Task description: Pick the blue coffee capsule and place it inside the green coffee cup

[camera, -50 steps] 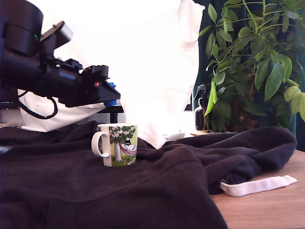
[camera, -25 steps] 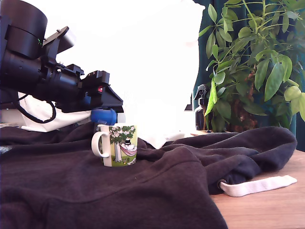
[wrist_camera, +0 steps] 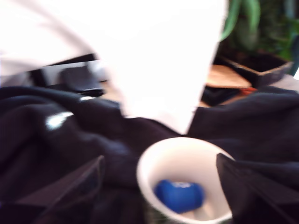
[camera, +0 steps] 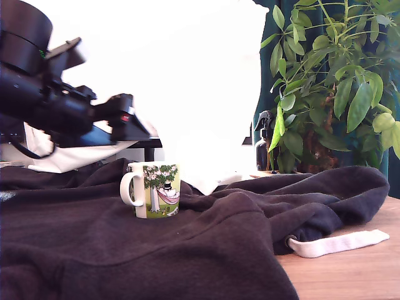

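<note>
Gripper (camera: 128, 122): it hangs in the air above and to the exterior view's left of the mug, blurred in both views; in the wrist view its two dark fingers (wrist_camera: 70, 184) stand wide apart on either side of the mug's mouth, with nothing between them.
Blue coffee capsule (wrist_camera: 179, 195): there it is, lying inside the mug, down at the bottom against the white inner wall, a rounded dark-blue lump seen through the open mouth in the wrist view; in the exterior view the mug's wall hides it.
Green coffee cup (camera: 154, 189): white mug, upright on the dark cloth, handle toward the exterior view's left, the green tree print with the pink hammock facing the camera; its rim sits below the gripper, clear of it.
Dark cloth (camera: 206, 250): a black, rumpled garment spread under the mug and across most of the foreground, heaped up toward the exterior view's right.
White strap (camera: 337, 242): a pale band lying on the wooden tabletop (camera: 350, 275), one end meeting the dark cloth's edge.
White fabric (camera: 200, 81): a bright, overexposed sheet hanging behind the mug.
Plant (camera: 331, 81): leafy and green, at the exterior view's right, with a dark spray bottle (camera: 264, 147) just beside it.
</note>
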You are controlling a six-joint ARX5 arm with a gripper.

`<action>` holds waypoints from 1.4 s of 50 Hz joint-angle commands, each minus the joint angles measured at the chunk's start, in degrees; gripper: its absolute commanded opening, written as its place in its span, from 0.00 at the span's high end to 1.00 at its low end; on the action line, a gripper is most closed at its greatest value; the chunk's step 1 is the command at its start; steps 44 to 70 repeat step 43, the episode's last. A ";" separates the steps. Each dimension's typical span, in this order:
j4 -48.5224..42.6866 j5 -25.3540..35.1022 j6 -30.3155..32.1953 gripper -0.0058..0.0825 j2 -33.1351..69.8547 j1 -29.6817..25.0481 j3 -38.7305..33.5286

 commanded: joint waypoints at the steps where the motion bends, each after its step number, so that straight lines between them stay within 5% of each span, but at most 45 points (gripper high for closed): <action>1: -1.77 -0.13 0.26 0.56 -4.07 2.14 0.48; 6: -6.60 -0.11 0.24 0.96 -8.17 4.96 0.48; 39: -29.27 -1.44 1.73 0.95 -26.08 16.61 0.48; 70: -29.64 -1.42 1.73 0.95 -26.10 16.81 0.48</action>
